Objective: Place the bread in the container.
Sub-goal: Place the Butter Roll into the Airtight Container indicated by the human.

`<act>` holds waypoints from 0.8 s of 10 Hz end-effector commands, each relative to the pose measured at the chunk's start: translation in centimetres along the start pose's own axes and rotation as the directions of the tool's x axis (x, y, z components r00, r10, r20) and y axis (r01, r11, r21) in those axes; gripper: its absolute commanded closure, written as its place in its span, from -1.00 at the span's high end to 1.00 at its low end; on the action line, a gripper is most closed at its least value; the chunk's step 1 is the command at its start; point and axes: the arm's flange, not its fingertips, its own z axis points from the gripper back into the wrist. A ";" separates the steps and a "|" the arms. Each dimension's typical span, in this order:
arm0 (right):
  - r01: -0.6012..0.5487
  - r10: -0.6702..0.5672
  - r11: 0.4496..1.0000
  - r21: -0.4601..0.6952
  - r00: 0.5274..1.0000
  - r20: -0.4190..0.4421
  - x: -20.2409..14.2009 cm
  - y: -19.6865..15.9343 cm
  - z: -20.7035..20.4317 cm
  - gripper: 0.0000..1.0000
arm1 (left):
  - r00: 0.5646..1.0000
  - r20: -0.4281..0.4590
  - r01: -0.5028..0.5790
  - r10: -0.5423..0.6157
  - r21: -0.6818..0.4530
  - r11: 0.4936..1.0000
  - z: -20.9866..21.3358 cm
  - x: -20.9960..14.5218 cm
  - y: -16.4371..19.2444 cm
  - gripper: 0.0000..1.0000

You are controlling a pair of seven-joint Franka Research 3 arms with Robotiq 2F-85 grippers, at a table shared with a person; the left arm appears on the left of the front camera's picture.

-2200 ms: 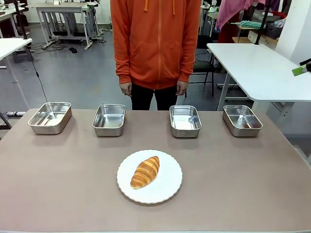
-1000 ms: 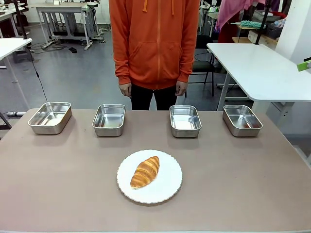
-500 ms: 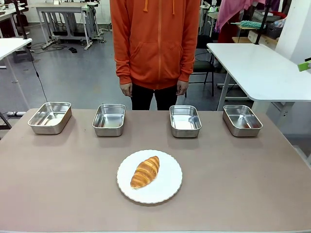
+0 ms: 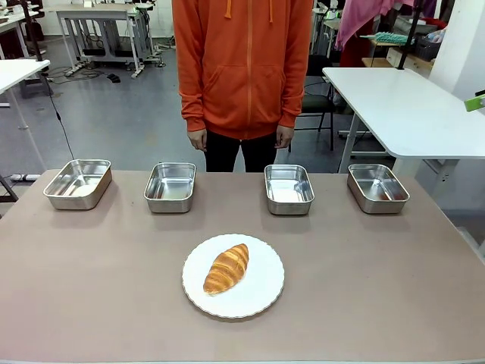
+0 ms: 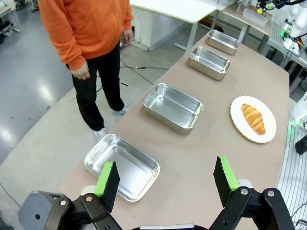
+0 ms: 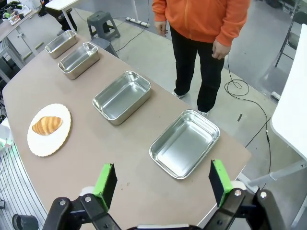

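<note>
The bread, a golden-brown croissant [image 4: 226,268], lies on a round white plate [image 4: 261,285] at the near middle of the table. Four shiny steel containers stand in a row at the far side: [image 4: 78,183], [image 4: 170,186], [image 4: 289,189], [image 4: 377,187]. I cannot tell which one is meant. My left gripper [image 5: 165,178] is open and hangs high above the left end pan [image 5: 122,166], with the croissant [image 5: 253,118] far off. My right gripper [image 6: 162,183] is open and hangs high above the right end pan [image 6: 184,143], with the croissant [image 6: 47,125] far off. One green pad [image 4: 476,101] shows at the right edge.
A person in an orange hoodie [image 4: 242,68] stands behind the table's far edge, hands down at the sides. The brown tabletop [image 4: 364,288] is bare around the plate. A white table [image 4: 402,106] stands behind on the right.
The green pad at the front view's right edge has slid slightly up and farther right. Croissant, plate and pans have not moved.
</note>
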 end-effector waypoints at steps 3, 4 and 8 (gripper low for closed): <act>-0.007 0.007 1.000 0.009 1.000 0.022 0.2 0.0 0.1 1.00 | 1.000 0.002 0.013 -0.013 -0.003 1.000 0.0 0.1 -0.1 1.00; -0.007 0.007 1.000 0.009 1.000 0.022 0.2 0.0 0.1 1.00 | 1.000 0.002 0.013 -0.013 -0.003 1.000 0.0 0.1 -0.1 1.00; -0.007 0.007 1.000 0.009 1.000 0.022 0.2 0.0 0.1 1.00 | 1.000 0.002 0.013 -0.013 -0.003 1.000 0.0 0.1 -0.1 1.00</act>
